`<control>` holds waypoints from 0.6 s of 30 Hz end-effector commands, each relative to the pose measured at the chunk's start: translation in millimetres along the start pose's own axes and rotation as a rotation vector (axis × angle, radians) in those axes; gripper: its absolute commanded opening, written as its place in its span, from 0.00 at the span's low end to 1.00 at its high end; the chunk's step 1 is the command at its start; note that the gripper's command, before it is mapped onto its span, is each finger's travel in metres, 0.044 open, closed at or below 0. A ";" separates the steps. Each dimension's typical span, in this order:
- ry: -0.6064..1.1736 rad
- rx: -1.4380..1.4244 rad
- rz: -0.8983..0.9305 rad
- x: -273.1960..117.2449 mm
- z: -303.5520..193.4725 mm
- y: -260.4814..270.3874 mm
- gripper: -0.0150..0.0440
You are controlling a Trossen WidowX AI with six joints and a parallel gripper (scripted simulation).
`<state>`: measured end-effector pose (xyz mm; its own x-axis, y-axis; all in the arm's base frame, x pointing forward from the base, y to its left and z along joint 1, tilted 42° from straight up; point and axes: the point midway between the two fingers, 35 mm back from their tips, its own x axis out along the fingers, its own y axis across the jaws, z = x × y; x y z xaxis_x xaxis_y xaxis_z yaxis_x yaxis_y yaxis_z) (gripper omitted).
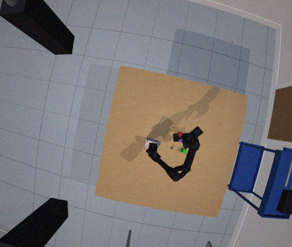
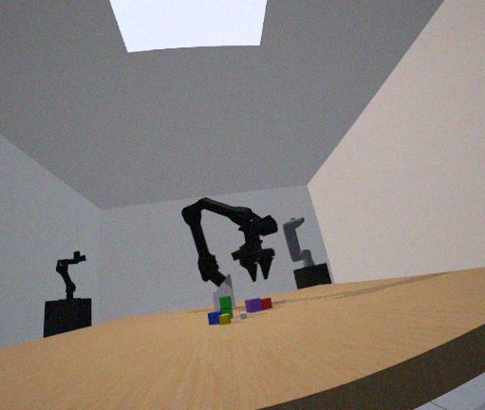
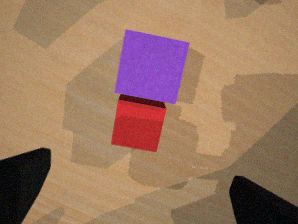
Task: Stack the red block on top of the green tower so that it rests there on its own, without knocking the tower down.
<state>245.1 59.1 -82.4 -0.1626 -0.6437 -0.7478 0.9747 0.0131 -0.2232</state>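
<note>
Tool (image 2: 260, 280) (image 3: 143, 172) spread wide, nothing between its fingers, hanging well above the bench (image 1: 141, 94) (image 2: 301, 351) (image 3: 270, 55). The red block (image 1: 180, 134) (image 2: 267, 303) (image 3: 138, 125) sits on the bench just beside the larger purple block (image 1: 180, 140) (image 2: 253, 305) (image 3: 152, 66); in the wrist view a thin dark strip shows between their tops, and whether they touch I cannot tell. The green tower (image 1: 183, 150) (image 2: 225, 307) stands upright, near side of that pair in the exterior view, with a blue block (image 2: 214, 318) and a yellow block (image 2: 225, 319) close by. Step in hand, as I judge it: line up over red, then descend. In the wrist view red lies ahead of the line between the fingertips, so the tool wants shifting that way, turned slightly to match the block's faces. Best to grip the two sides not facing purple, come down straight, close gently, and lift vertically before swinging toward green, high enough to clear its top.
</note>
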 end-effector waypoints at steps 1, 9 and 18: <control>0.002 0.026 0.000 0.7 -2.2 0.6 1.00; 0.001 0.026 0.000 39.5 -0.8 3.4 1.00; 0.000 0.027 0.000 56.0 -0.8 3.7 1.00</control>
<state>239.6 25.5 -123.1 -0.1659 -0.6411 -0.7493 0.9785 -0.0127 -0.2057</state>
